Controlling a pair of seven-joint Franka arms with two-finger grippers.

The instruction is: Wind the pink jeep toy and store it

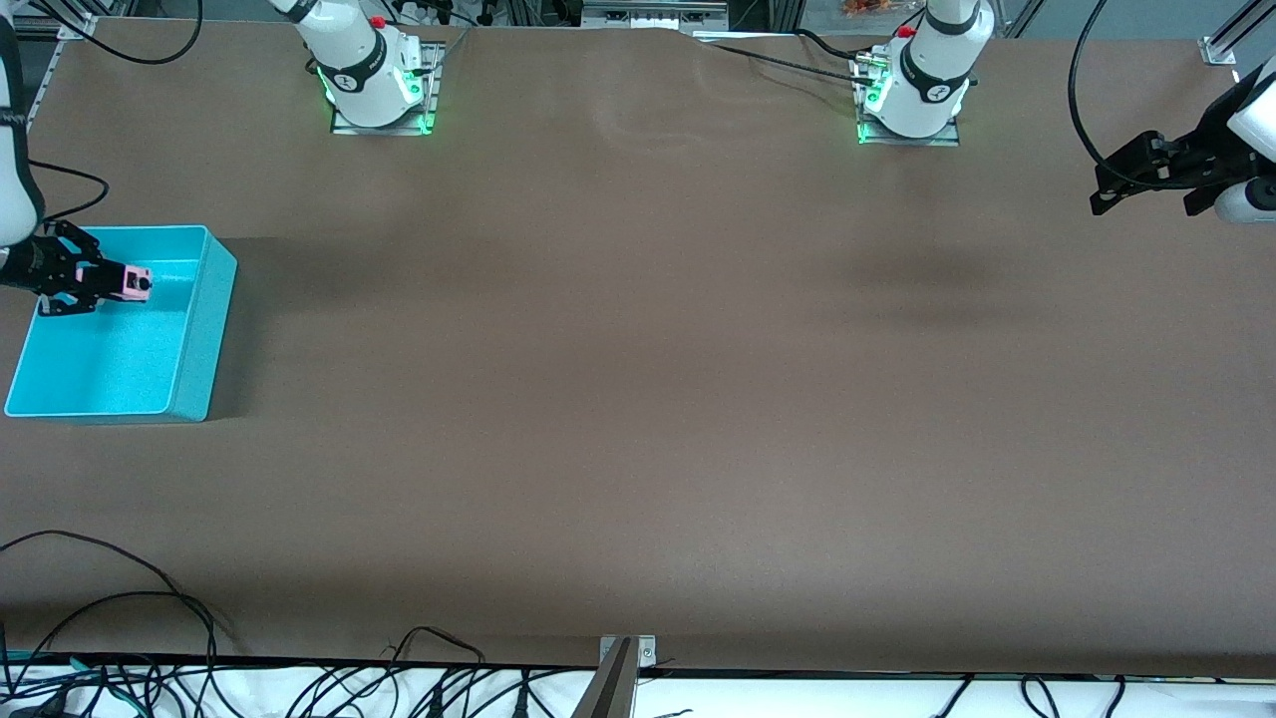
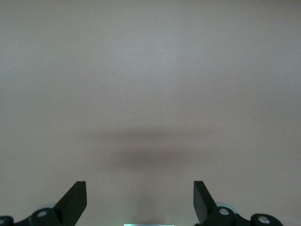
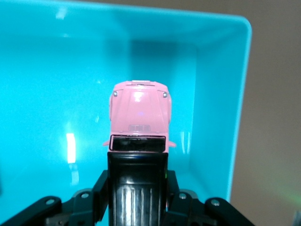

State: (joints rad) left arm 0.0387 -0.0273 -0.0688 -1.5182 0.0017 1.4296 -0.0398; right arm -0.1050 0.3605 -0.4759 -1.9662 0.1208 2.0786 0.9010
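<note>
Right gripper [image 1: 112,282] is clamped on the pink jeep toy [image 1: 137,283], holding it in the air over the turquoise bin [image 1: 189,344], roughly above the part of the bin floor closest to the robot bases. In the right wrist view the jeep [image 3: 139,115] sticks straight out from the closed fingers [image 3: 137,186], hood leading, long axis in line with the gripper. Bin floor lies directly under it, walls well apart from the toy on all visible sides.

Key relation: jeep is already inside the bin's outline, above the floor and not touching it as far as I can tell. How high it hangs I can't judge. Nothing else is in the bin, so nothing blocks the drop path. My read: storing step, nearly done; what's left is lowering a bit and letting go. Risk is the car rolling or bouncing once freed, but the walls should contain it.

Left gripper [image 1: 1126,184] waits at the left arm's end of the table, jaws spread wide, empty. Its wrist view shows only the bare brown table [image 2: 150,84] between the fingertips [image 2: 75,197]. Right arm is the only one in reach of the bin.
</note>
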